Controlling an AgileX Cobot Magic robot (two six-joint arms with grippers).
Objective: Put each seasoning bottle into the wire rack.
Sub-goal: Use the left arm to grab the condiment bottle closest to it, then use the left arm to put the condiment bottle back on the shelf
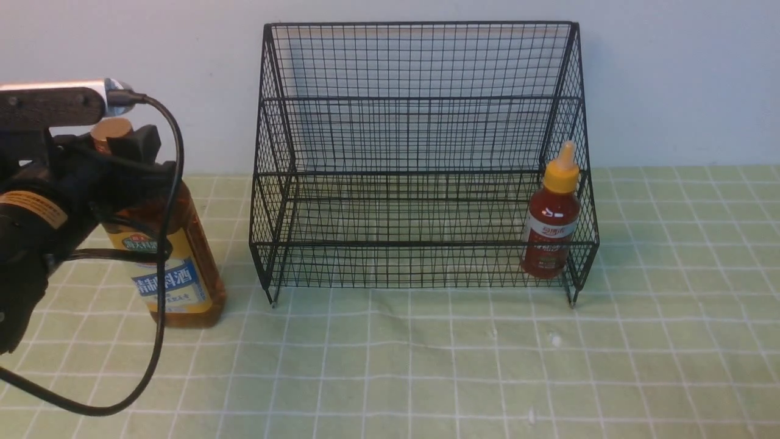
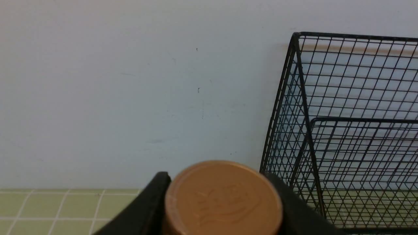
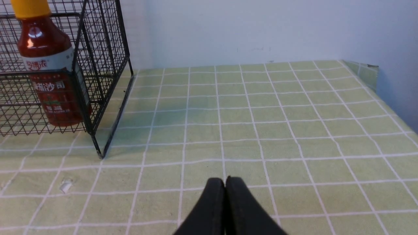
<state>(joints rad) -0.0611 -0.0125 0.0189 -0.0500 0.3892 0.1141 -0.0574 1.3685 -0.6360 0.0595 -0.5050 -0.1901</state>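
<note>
— What's closest to you?

— My right gripper (image 3: 225, 209), over the checked cloth (image 3: 261, 114), fingers pressed together on nothing.

— And the left?

— My left gripper (image 1: 125, 149) is clamped on the amber bottle (image 1: 183, 268) at the neck, a finger on either side of its gold cap (image 2: 222, 195). The bottle's long axis leans, with the cap toward my left and the base toward the rack. It's outside the rack, just to its left. I can't tell if the base touches the cloth.

— Farther back?

— The wire rack (image 1: 396, 244) is by the wall. The red sauce bottle (image 1: 551, 225) stands upright, nozzle up, at the right end of the lower tier.
</note>
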